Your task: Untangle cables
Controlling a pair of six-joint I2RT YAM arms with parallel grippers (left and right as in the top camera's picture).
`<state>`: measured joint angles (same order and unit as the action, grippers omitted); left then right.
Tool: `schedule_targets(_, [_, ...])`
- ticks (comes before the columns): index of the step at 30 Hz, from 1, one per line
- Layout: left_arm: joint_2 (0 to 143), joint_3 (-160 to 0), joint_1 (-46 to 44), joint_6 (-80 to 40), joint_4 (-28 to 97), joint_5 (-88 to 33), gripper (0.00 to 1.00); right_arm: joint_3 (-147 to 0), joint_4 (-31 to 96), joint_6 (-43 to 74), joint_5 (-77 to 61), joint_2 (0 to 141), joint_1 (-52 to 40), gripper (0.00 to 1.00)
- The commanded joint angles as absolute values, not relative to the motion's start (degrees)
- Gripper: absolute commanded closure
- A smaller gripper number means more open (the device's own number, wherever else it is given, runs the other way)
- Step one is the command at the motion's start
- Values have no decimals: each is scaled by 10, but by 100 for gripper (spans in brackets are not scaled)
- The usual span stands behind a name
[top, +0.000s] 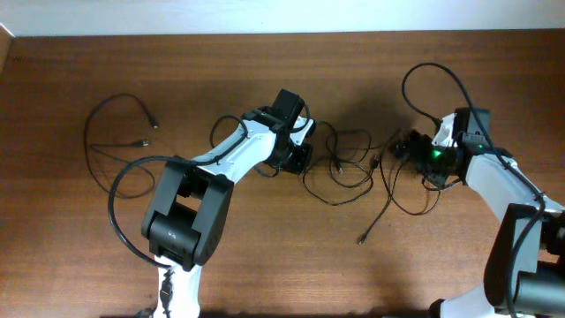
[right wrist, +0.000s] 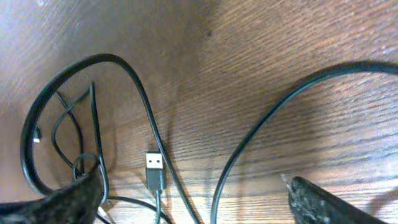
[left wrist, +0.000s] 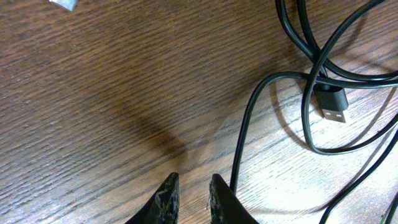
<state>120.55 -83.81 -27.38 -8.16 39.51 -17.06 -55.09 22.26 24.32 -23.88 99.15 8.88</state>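
A loose tangle of thin black cables (top: 346, 164) lies at the table's centre between my two grippers, with one end trailing to a plug (top: 362, 239). My left gripper (top: 300, 155) sits at the tangle's left edge. In the left wrist view its fingers (left wrist: 193, 186) are almost closed with nothing between them; a cable (left wrist: 249, 124) runs just right of them and a USB plug (left wrist: 333, 106) lies beyond. My right gripper (top: 404, 148) is at the tangle's right edge, wide open (right wrist: 193, 183) and low over a USB plug (right wrist: 155, 168) and two cable strands (right wrist: 261, 124).
A separate thin black cable (top: 115, 132) lies looped at the far left. A thicker black cable (top: 124, 194) curves from the left arm's base. Another black loop (top: 433, 84) rises above the right arm. The table's far edge (top: 282, 34) runs along the top.
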Motion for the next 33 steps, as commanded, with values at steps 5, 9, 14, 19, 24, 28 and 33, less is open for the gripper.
schedule_targets(5, [1211,-844,-274,-86,392,-167,82,-558,223,308,-238,987,70,2])
schedule_targets(9, [1211,-844,-274,-86,392,-167,82,-558,255,331,-293,987,70,2])
schedule_targets(14, [1211,-844,-275,-86,392,-167,80,-558,311,303,-327,987,70,1])
schedule_targets(19, [1211,-844,-275,-86,392,-167,79,-558,268,268,-388,987,70,1])
schedule_targets(24, [1211,-844,-275,-86,392,-167,79,-554,251,268,-334,988,70,1])
schedule_targets(28, [1211,-844,-275,-86,392,-167,78,-546,242,302,-317,989,70,2])
schedule_targets(33, [1211,-844,-275,-86,392,-167,78,-545,245,311,-290,993,67,1])
